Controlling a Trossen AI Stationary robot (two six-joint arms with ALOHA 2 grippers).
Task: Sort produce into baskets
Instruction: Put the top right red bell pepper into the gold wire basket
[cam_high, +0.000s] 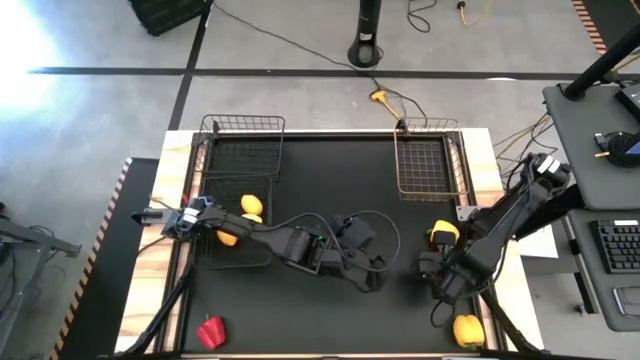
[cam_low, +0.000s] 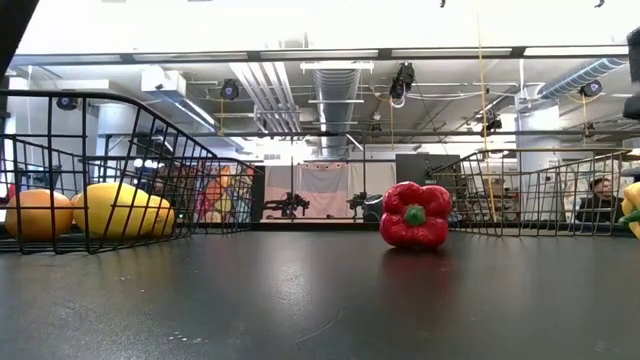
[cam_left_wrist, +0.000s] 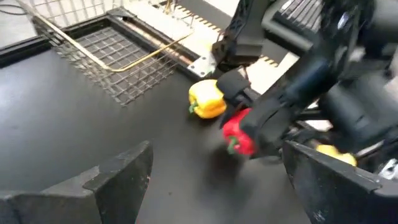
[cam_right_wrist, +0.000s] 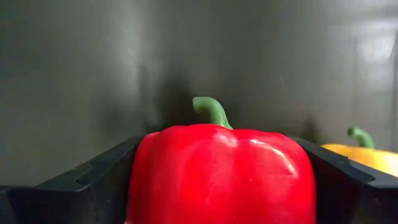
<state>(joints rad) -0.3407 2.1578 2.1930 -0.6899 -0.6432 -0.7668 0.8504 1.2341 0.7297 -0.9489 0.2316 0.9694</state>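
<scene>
Clearly the right gripper (cam_right_wrist: 221, 180) was the one at work: in its wrist view a red pepper (cam_right_wrist: 222, 171) sat between its two dark fingers (cam_right_wrist: 93, 180), which were closed against the pepper's sides, stem pointing away. From the left wrist view the same red pepper (cam_left_wrist: 238, 134) showed clamped at the tip of the right arm, just above the black counter (cam_high: 330, 200), with a yellow pepper (cam_left_wrist: 207, 99) lying close beside it. From above, the right gripper (cam_high: 432, 268) was low at the right side of the counter, in front of the right basket (cam_high: 432, 165), which looked empty.

The left gripper (cam_high: 368, 272) waited near the counter's middle, its fingers (cam_left_wrist: 118, 177) spread wide with nothing between them. The left basket (cam_high: 240, 160) held three yellow-orange pieces (cam_high: 252, 206). Another red pepper (cam_high: 211, 331) lay loose at the near left corner, and a further yellow piece (cam_high: 468, 329) sat at the near right edge.

The hold looked wide on a glossy, lumpy skin, so the pepper could slip or twist out during a lift. The yellow pepper so near might be nudged and roll. The two arms were also close together at the centre, and a swing toward a basket could bring them into contact.
</scene>
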